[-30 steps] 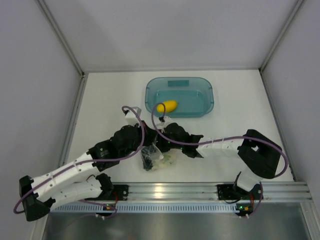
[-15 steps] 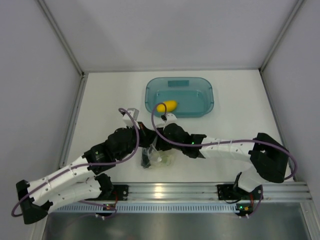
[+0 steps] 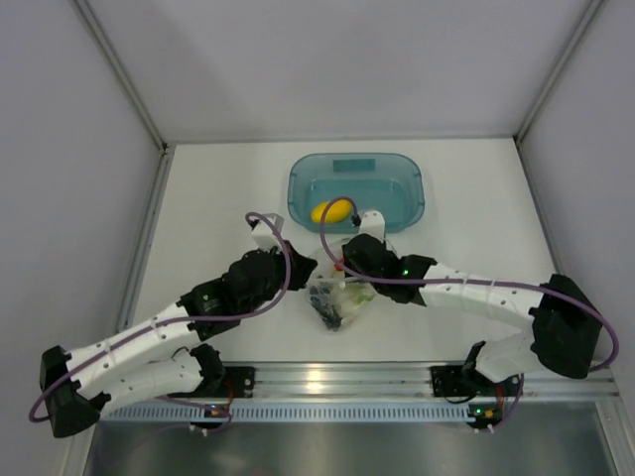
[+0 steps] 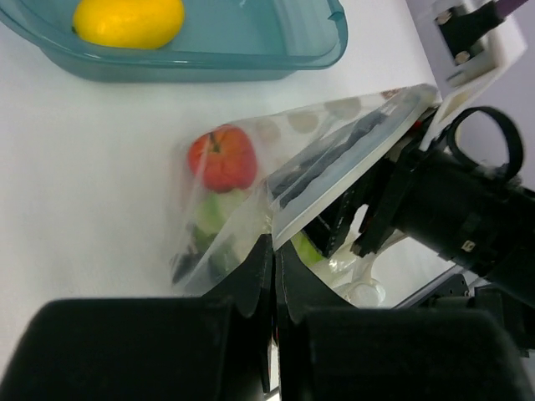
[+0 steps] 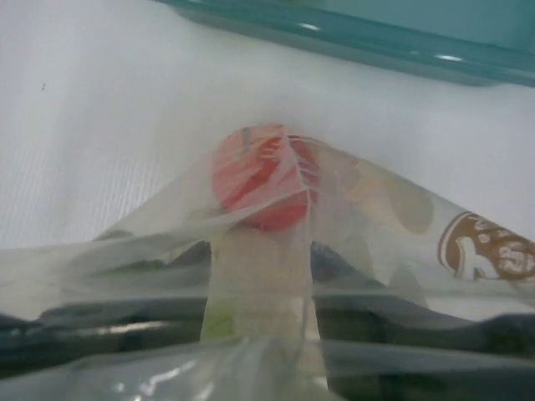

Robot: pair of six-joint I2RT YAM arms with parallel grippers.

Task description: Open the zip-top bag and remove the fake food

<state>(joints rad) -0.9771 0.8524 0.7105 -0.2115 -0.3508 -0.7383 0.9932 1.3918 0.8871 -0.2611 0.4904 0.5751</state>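
Note:
The zip-top bag (image 3: 337,300) is stretched between both grippers, just in front of the teal tray (image 3: 407,213). In the left wrist view the bag (image 4: 251,180) holds a red apple (image 4: 222,157), green leaves and dark grapes. My left gripper (image 4: 274,251) is shut on one lip of its mouth. My right gripper (image 4: 338,227) is half open at the opposite lip, by the black zip strip. In the right wrist view clear plastic (image 5: 351,217) covers the lower part of the frame; my dark fingers and the apple (image 5: 263,175) show through it. The yellow fruit (image 3: 331,210) lies in the tray.
The tray's rim (image 4: 209,67) lies just past the bag. Grey walls close in the table at the left, back and right. An aluminium rail (image 3: 337,377) runs along the near edge, between the arm bases.
My right gripper and the bag have shifted right and a little toward the tray. The right arm has swung out to the right. The bag now looks pulled wider between the grippers.

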